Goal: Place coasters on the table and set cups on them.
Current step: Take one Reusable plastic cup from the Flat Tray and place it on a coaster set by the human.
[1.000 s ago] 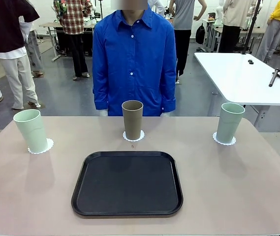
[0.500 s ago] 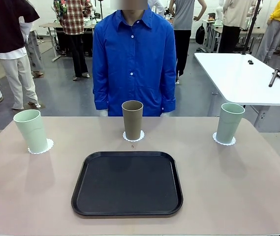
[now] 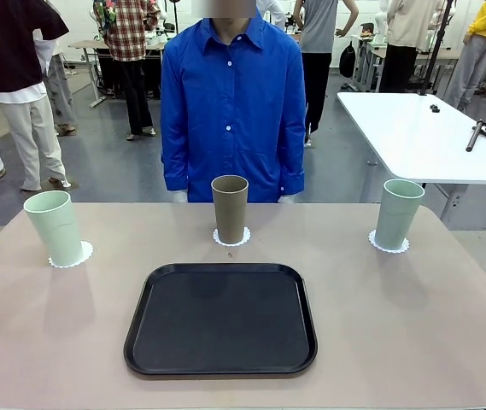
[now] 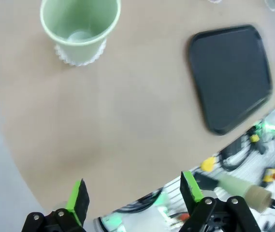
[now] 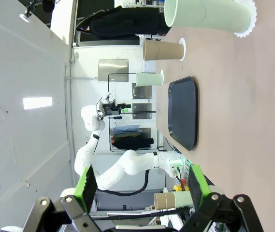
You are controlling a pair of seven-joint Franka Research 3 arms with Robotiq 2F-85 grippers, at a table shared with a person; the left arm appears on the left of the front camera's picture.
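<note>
Both grippers hang spread wide and empty: left gripper (image 4: 133,195), right gripper (image 5: 139,186). Beyond the left fingers (image 4: 78,200) a mint cup (image 4: 79,26) sits on its coaster (image 4: 81,54) on the table (image 4: 127,121), tray (image 4: 230,75) off to one side.

- The right gripper (image 5: 139,183) rises from the bottom edge, its green-padded fingers (image 5: 86,183) spread wide with nothing between them.
- The view is rolled sideways; the beige table (image 5: 243,111) takes up the right side.
- A pale green cup (image 5: 207,14) stands on a white coaster (image 5: 250,19) nearest the camera.
- Farther off stand a brown cup (image 5: 162,50) and another green cup (image 5: 150,79).
- A black tray (image 5: 183,112) lies on the table.
- The other white arm (image 5: 123,164) shows beyond the table's edge.
</note>
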